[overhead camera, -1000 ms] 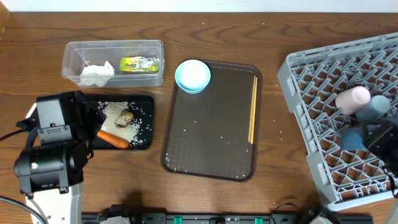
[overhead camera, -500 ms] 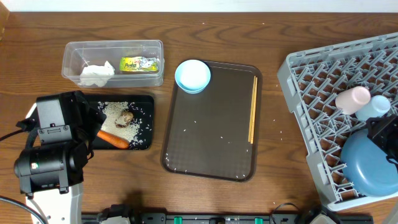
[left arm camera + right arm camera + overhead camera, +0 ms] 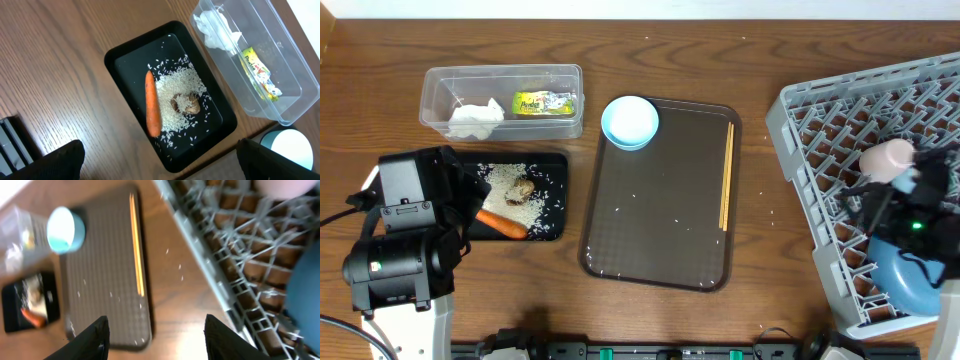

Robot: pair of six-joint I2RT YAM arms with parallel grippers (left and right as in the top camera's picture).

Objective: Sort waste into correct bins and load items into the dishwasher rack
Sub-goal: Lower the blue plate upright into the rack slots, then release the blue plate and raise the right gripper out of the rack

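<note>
The large square grey plastic rack [image 3: 820, 130] fills the frame's right, with the round blue plate [image 3: 900, 285] in its lower-right corner. On the dark-brown serving tray [image 3: 660, 200] at centre, thin wooden chopsticks [image 3: 726, 175] lie along the right edge, long axis top-to-bottom. They sit left of your nearer right gripper [image 3: 157, 327], whose jaws are apart and empty. Your left gripper [image 3: 160, 157] is wide and empty.

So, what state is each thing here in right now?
Clear plastic tub: holding white tissue, green-yellow wrapper.
Black tray: holding orange carrot, rice.
Pale-blue bowl: upright, empty.
Grey plastic rack: holding blue plate, pink cup.
Left gripper: open, empty.
Right gripper: open, empty.
</note>
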